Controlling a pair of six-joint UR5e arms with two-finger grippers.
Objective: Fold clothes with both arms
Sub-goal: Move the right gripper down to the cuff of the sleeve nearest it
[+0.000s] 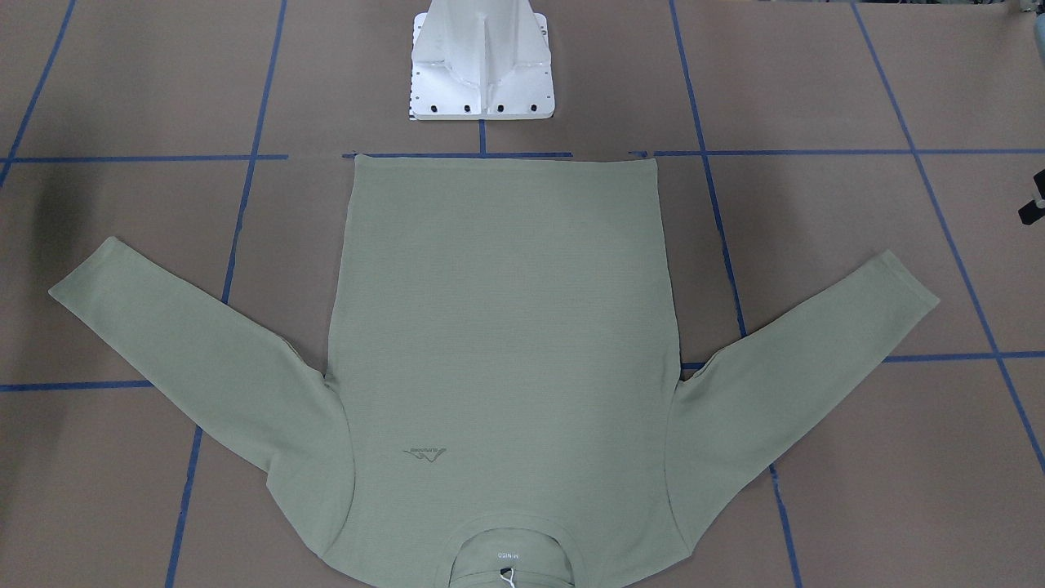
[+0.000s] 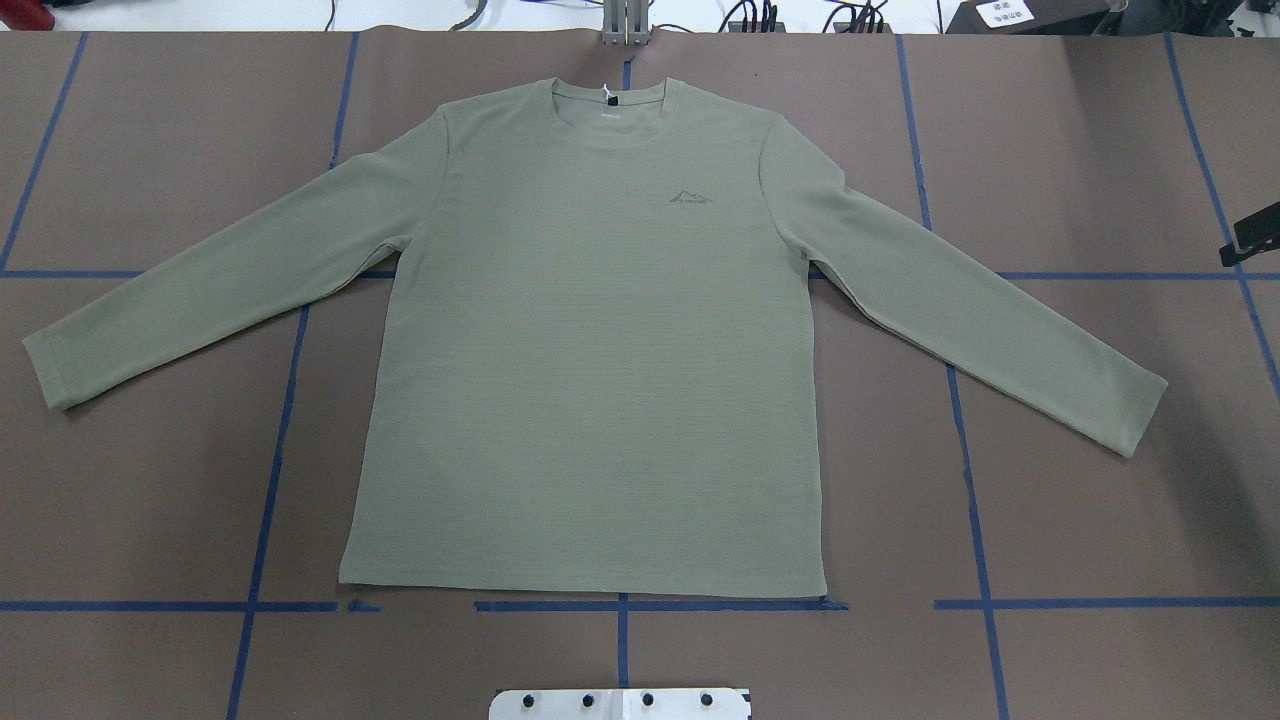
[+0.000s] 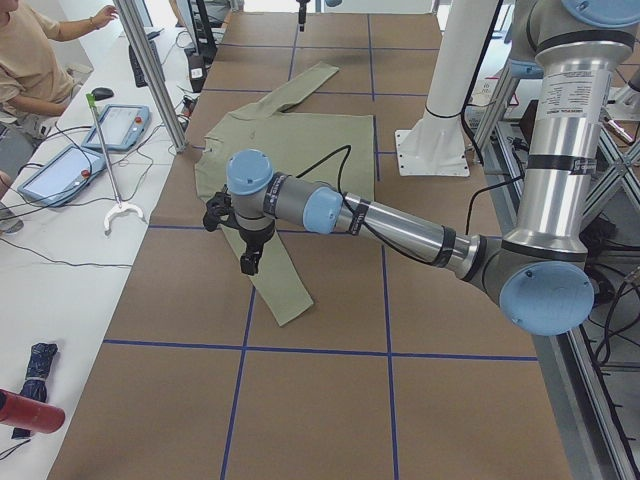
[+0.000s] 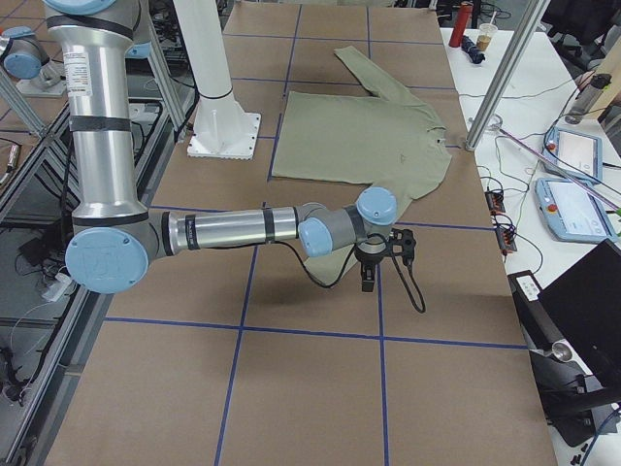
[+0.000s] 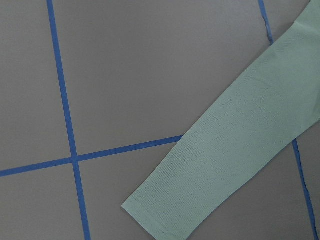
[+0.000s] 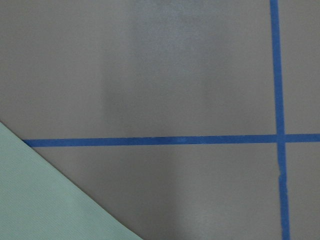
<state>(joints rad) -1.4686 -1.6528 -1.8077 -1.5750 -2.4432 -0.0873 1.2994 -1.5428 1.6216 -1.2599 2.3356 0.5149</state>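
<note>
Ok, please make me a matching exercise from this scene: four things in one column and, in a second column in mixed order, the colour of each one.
Things:
1. shirt
2. tape lines
3. table cover
4. pedestal base

Colours:
A. white
B. brown
C. pale green
D. blue

Right pairs: 1-C, 2-D, 3-B, 4-A.
</note>
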